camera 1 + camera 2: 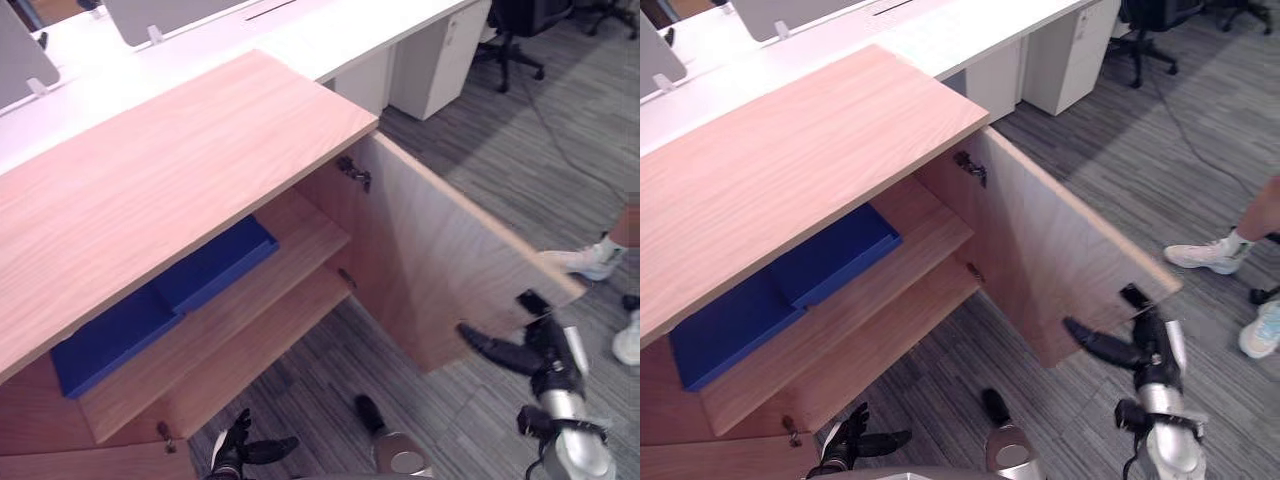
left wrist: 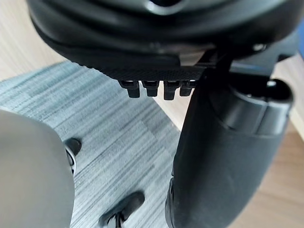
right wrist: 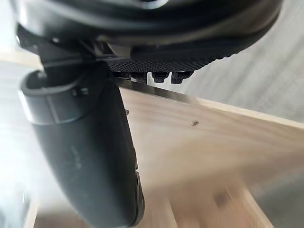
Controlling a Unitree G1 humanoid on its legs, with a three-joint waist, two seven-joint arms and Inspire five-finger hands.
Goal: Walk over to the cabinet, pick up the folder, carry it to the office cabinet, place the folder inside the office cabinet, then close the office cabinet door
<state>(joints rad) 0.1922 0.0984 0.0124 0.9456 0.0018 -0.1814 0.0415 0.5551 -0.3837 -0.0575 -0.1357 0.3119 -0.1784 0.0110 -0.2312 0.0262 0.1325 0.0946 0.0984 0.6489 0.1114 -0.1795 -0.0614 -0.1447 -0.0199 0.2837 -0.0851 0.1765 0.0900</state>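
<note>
Nearest me, both hands spread: left hand (image 1: 236, 450) low, right hand (image 1: 542, 350) by the open door (image 1: 430, 250); folder (image 1: 215, 265) well apart on cabinet shelf (image 1: 300, 238), grey carpet (image 1: 520, 130) below.

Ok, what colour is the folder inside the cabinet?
The folder is solid dark blue; the left eye view shows it best.

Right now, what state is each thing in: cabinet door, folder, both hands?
Cabinet door: open wide.
Blue folder: lying flat on the upper shelf, inside the cabinet.
Right hand: fingers open, at the door's free edge.
Left hand: fingers open, low, holding nothing.
</note>
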